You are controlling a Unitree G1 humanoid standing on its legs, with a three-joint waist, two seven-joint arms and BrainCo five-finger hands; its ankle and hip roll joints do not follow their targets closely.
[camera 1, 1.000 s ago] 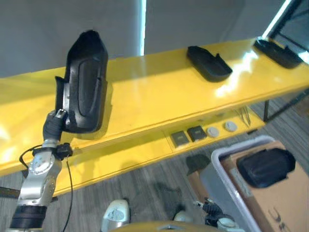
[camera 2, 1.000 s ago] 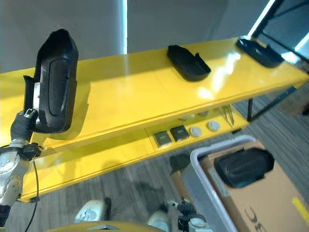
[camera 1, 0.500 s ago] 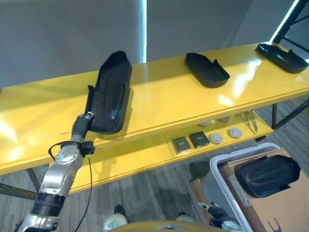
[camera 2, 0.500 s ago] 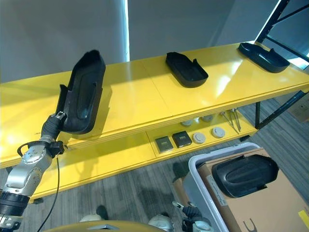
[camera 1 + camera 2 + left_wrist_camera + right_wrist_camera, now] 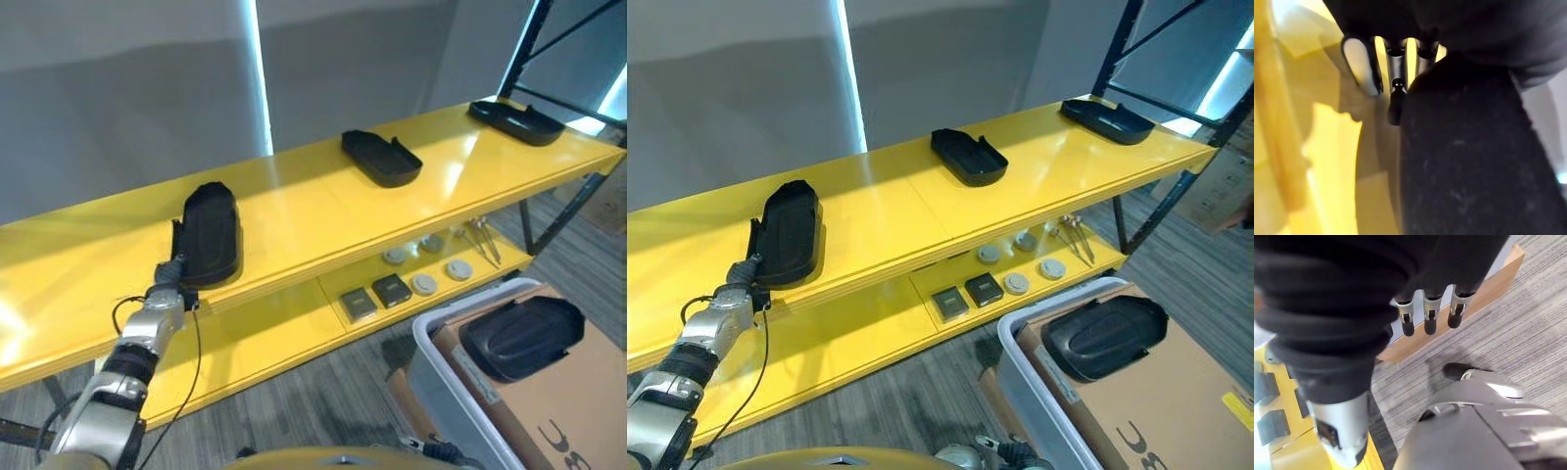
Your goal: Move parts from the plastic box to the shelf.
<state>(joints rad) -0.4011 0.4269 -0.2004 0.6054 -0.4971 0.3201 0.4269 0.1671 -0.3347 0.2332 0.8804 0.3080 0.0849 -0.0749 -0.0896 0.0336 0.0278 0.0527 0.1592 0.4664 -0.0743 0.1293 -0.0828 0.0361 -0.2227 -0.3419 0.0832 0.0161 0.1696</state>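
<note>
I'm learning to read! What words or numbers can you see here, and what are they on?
Cardboard in the plastic box: big dark letters, cut off at the picture's edge, looks like "BC".
Yellow sticker on that cardboard: too small to read.
Shelf and black parts: no writing that I can see.

left robot hand (image 5: 172, 277): fingers hidden behind black part (image 5: 208, 233) | plastic box (image 5: 453, 384): cut by frame edge | lower-shelf small items (image 5: 409, 277): too small to identify
</note>
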